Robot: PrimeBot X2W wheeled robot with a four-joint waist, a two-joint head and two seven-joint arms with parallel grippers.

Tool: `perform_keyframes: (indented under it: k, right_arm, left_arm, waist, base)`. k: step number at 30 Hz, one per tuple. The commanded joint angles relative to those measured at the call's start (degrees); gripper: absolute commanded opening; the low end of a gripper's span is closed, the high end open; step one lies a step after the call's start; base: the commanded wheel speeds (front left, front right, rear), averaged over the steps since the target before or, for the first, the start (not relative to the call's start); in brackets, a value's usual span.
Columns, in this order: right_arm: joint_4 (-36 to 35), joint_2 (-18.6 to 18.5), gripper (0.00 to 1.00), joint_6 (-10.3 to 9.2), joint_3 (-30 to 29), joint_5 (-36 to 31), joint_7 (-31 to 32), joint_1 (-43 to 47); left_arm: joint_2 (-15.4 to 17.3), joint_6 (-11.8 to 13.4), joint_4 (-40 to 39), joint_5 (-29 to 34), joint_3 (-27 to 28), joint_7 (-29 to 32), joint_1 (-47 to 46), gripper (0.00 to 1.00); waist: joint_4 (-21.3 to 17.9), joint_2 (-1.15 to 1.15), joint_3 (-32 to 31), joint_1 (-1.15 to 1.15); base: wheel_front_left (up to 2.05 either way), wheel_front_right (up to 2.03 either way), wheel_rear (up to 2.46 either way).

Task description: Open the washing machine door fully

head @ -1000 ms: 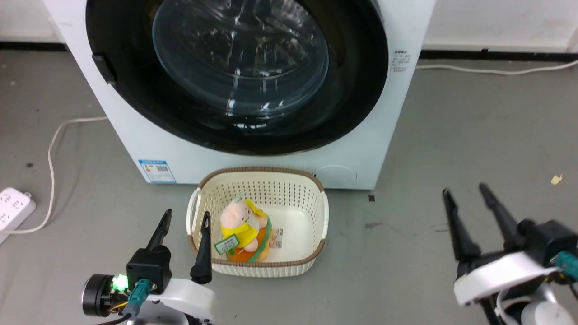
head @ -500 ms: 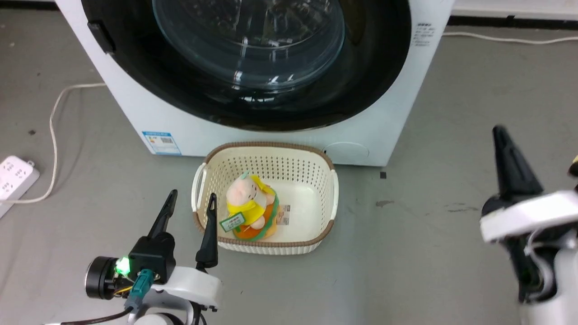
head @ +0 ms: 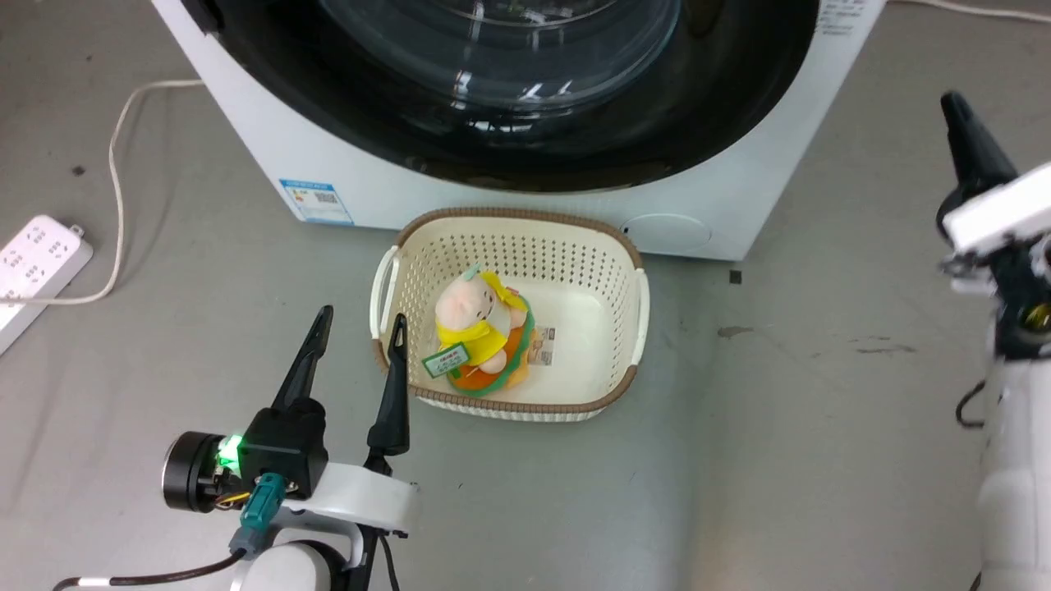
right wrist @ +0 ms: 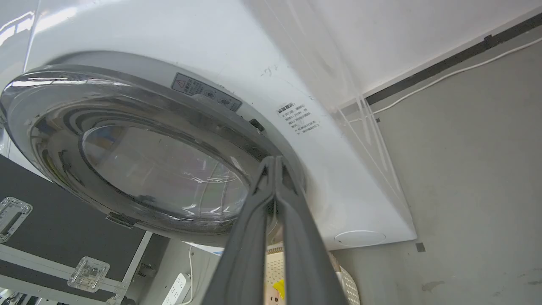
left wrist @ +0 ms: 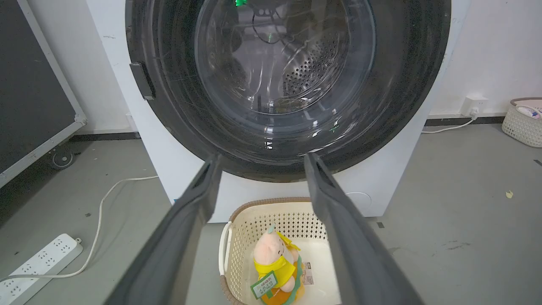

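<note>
The washing machine door (left wrist: 283,84) sat ajar at the front of the washing machine (head: 271,139), and a small black tab (left wrist: 142,80) stood proud on the left side of its rim. Directly below the door, a cream perforated basket (head: 513,220) holding a plush toy (head: 476,328) stood close against the machine's front, blocking a low, straight approach. Left of the machine, a white cable (head: 119,164) crossed the floor to a power strip (head: 37,267), with a black wheeled case (left wrist: 34,84) beyond. Right of the basket and machine, the grey floor (head: 821,410) lay open, giving an arm wide passage.
</note>
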Motion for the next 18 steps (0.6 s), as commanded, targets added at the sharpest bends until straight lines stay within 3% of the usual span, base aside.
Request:
perform_keyframes:
  k: [1,18]
  right_arm:
    - [2.3,-0.6,0.00,0.00,-1.1,1.3,1.4,-3.5]
    - [22.0,-3.1,0.00,-0.01,-10.4,7.0,14.2,-25.2]
  left_arm:
    - [0.1,0.3,-0.5,-0.3,-0.2,-0.7,-0.9,1.00]
    - [0.1,1.2,-1.3,-1.5,-2.4,-2.7,-3.4,1.00]
  waist:
    - [0.5,0.00,0.7,-0.01]
    - [3.6,0.00,5.7,-0.01]
  base:
    - [0.00,0.00,0.00]
    - [0.00,0.00,0.00]
